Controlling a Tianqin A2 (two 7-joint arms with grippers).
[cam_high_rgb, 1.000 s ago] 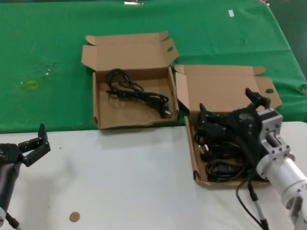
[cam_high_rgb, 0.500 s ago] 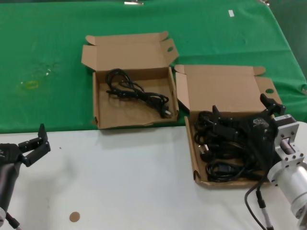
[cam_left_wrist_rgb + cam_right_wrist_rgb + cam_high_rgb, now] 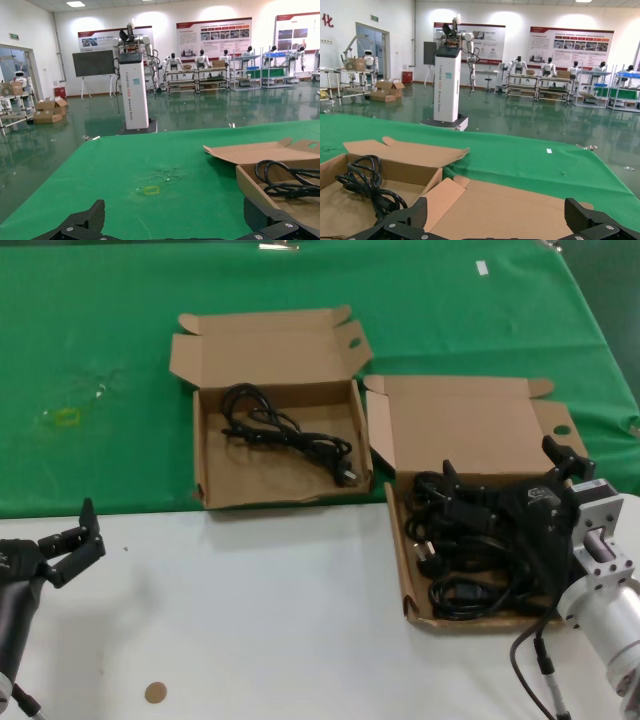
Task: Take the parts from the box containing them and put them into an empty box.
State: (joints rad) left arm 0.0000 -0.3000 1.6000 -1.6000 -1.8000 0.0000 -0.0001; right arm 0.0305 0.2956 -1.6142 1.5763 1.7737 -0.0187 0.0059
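Hovering wide open over the parts (image 3: 455,545), right gripper (image 3: 510,475) should pinch a bundle mid-coil (floppy, light, tangle-prone); left gripper (image 3: 62,540) open, idle.

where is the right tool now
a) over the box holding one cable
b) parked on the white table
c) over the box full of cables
c: the right tool sits open just above the pile of cables in the box containing them.
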